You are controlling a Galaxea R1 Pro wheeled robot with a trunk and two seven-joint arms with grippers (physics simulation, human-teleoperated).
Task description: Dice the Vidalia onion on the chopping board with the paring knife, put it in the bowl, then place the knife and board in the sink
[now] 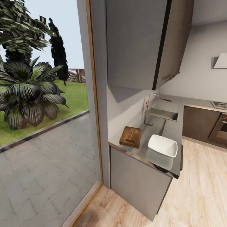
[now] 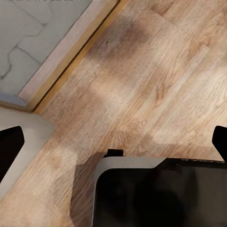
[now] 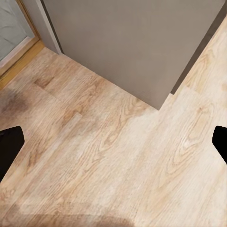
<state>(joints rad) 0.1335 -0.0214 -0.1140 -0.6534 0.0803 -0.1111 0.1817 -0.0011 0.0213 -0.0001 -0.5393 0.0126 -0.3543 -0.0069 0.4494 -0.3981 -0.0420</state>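
Observation:
From a distance, the head view looks along the grey countertop (image 1: 167, 129). The dark-brown chopping board (image 1: 130, 136) lies at its near end, with the white squarish bowl (image 1: 163, 145) beside it on the right. Farther along is the steel sink (image 1: 162, 113) with its chrome faucet (image 1: 152, 95). The inside of the basin is hidden, and so is the onion. A slim red paring knife (image 1: 165, 100) lies on the counter beyond the sink. My left gripper (image 2: 113, 142) and right gripper (image 3: 113, 144) both hang open over the wooden floor, with nothing between their fingers.
A tall glass pane (image 1: 44, 126) onto a garden fills the left, framed in wood. A grey wall cabinet (image 1: 138, 41) hangs over the counter. An oven (image 1: 220, 129) and a hob (image 1: 219, 105) stand at the far right. The cabinet's side (image 3: 142, 42) is near my right arm. My dark base (image 2: 161, 194) is below.

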